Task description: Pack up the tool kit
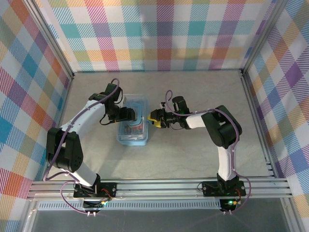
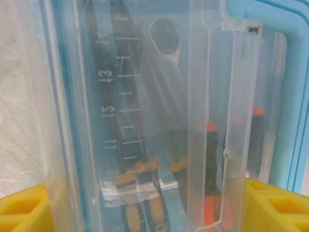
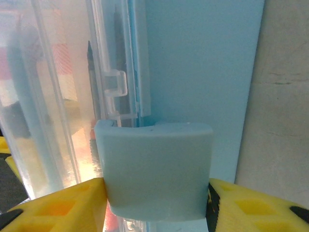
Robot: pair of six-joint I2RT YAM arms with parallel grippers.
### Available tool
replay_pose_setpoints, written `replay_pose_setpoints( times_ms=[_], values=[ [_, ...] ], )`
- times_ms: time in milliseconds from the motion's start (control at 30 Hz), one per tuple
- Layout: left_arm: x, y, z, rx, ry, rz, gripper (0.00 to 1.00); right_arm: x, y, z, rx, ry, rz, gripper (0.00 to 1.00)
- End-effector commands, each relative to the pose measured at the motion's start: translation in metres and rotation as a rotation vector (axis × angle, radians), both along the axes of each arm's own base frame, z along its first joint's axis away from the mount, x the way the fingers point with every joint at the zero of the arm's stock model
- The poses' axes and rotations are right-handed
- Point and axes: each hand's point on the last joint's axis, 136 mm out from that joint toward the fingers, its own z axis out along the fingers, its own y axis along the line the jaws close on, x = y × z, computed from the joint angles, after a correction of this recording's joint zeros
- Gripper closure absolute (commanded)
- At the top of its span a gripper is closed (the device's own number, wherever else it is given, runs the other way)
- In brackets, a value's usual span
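Jaws (both pairs) straddle tool kit.

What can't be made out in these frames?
Top view: what lies in the case, too small, partly under the left end effector.
Left wrist: how many tools, blurred behind the clear lid and cut off by the bottom edge.
Right wrist: whether the right end effector grips the blue tab or only flanks it.

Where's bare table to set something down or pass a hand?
Crowded: centre, left tool and right tool at the light-blue translucent plastic case. Free: beige table along the plaid back wall, right of the right arm, and before the front rail.
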Motion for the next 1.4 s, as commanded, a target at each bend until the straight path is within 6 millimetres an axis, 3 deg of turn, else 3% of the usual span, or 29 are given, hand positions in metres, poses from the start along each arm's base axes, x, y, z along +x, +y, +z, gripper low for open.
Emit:
replay_pose_setpoints(
  times_ms=[0, 633, 1067, 1367],
  values=[
    [-0.068, 0.027, -0.069, 0.162, 0.357, 0.007, 0.31, -0.007, -0.009, -0.005, -0.018, 0.016, 0.002, 0.46],
    [-0.076, 0.030, -0.075, 0.216, 0.383, -0.018, 0.31, 0.013, 0.002, 0.005, 0.029, 0.017, -0.019, 0.54],
    [-0.078, 0.026, -0.080, 0.222, 0.382, -0.033, 0.31, -0.002, -0.008, -0.038, -0.097, 0.083, -0.012, 0.53],
    [-0.078, 0.025, -0.079, 0.213, 0.378, -0.032, 0.31, -0.004, -0.013, -0.028, -0.127, 0.046, -0.011, 0.45]
  ],
)
